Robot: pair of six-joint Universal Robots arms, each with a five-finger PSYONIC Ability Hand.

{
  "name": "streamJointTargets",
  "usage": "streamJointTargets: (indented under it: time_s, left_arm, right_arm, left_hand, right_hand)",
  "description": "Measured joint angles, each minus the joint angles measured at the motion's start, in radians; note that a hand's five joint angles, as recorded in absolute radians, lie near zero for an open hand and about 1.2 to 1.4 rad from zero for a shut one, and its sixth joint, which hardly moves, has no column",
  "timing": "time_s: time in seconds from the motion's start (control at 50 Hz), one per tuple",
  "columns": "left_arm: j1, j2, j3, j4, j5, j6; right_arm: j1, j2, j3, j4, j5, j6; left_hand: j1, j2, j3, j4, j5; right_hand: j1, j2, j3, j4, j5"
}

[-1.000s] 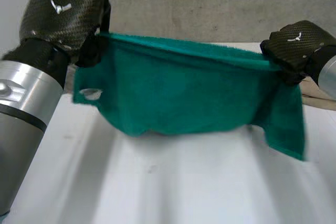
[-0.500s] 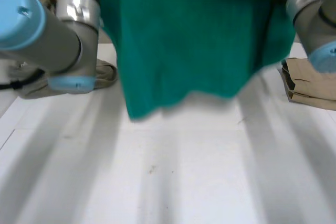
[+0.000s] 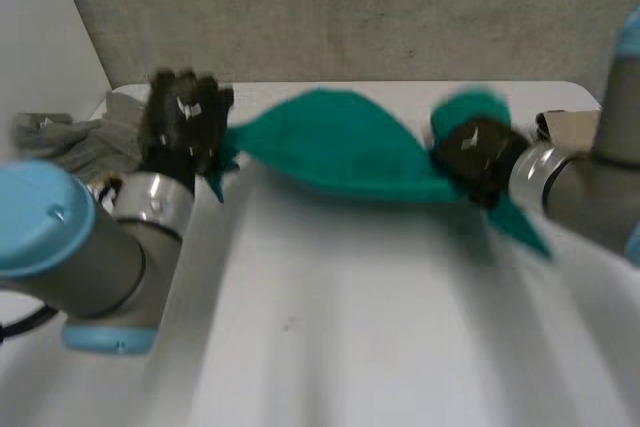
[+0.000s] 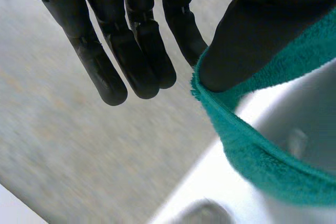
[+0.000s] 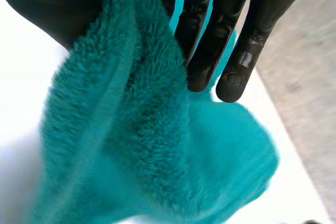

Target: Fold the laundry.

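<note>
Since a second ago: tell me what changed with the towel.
The green towel went from hanging upright before the camera to swung out and low over the white table. The left hand and right hand moved forward and down with it. Unchanged: each still pinches one end.

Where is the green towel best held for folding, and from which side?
At its two ends, one hand from each side: the green towel billows between the left hand and the right hand, each pinching near an end, so a middle grip would bunch it.

The towel (image 3: pixel 340 152) spans between left hand (image 3: pixel 185 127) and right hand (image 3: pixel 478 159).
</note>
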Motion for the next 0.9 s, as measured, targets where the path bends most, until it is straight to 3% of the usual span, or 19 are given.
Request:
streamJointTargets:
  time_s: [0.08,0.14,0.16,0.22,0.26,0.52,0.64,0.74,0.9]
  left_arm:
    - [0.0,-0.063,-0.043,0.0,0.004,0.0]
    - [0.0,-0.102,-0.053,-0.003,0.005,0.0]
    - [0.001,-0.109,-0.054,-0.006,0.005,0.0]
    - [0.01,-0.1,-0.055,-0.023,0.006,-0.001]
    - [0.017,-0.085,-0.056,-0.034,0.006,-0.003]
    - [0.038,0.018,-0.07,-0.067,0.005,-0.037]
    - [0.044,0.034,-0.075,-0.069,0.005,-0.042]
    - [0.046,0.04,-0.076,-0.081,0.005,-0.058]
    - [0.045,0.042,-0.078,-0.108,0.005,-0.092]
  right_arm:
    - [0.007,0.063,0.09,-0.113,0.008,0.047]
    - [0.007,0.09,0.14,-0.206,0.016,0.113]
    - [0.006,0.094,0.156,-0.234,0.018,0.141]
    - [0.004,0.087,0.211,-0.304,0.024,0.238]
    - [0.002,0.072,0.242,-0.327,0.026,0.288]
    - [-0.142,-0.169,0.524,-0.354,0.008,0.666]
    - [-0.249,-0.312,0.649,-0.35,-0.04,0.729]
    - [-0.34,-0.402,0.736,-0.344,-0.1,0.734]
    - [-0.398,-0.427,0.841,-0.332,-0.165,0.727]
  left_hand:
    - [0.0,0.0,0.0,0.0,0.0]
    - [0.0,0.0,0.0,0.0,0.0]
    - [0.0,0.0,0.0,0.0,0.0]
    - [0.0,0.0,0.0,0.0,0.0]
    - [0.0,0.0,0.0,0.0,0.0]
    - [0.0,0.0,0.0,0.0,0.0]
    - [0.0,0.0,0.0,0.0,0.0]
    - [0.0,0.0,0.0,0.0,0.0]
    - [0.0,0.0,0.0,0.0,0.0]
  right_hand:
    - [-0.016,-0.025,-0.021,-0.022,-0.019]
    - [-0.38,-0.474,-0.474,-0.466,-0.428]
    - [-0.38,-0.474,-0.474,-0.466,-0.428]
    - [-0.731,-0.887,-0.886,-0.895,-0.864]
    - [-0.787,-0.955,-0.965,-0.956,-0.931]
    - [-0.788,-0.957,-0.966,-0.956,-0.934]
    - [-0.777,-0.944,-0.952,-0.947,-0.924]
    - [-0.649,-0.79,-0.785,-0.793,-0.785]
    - [-0.552,-0.664,-0.666,-0.675,-0.677]
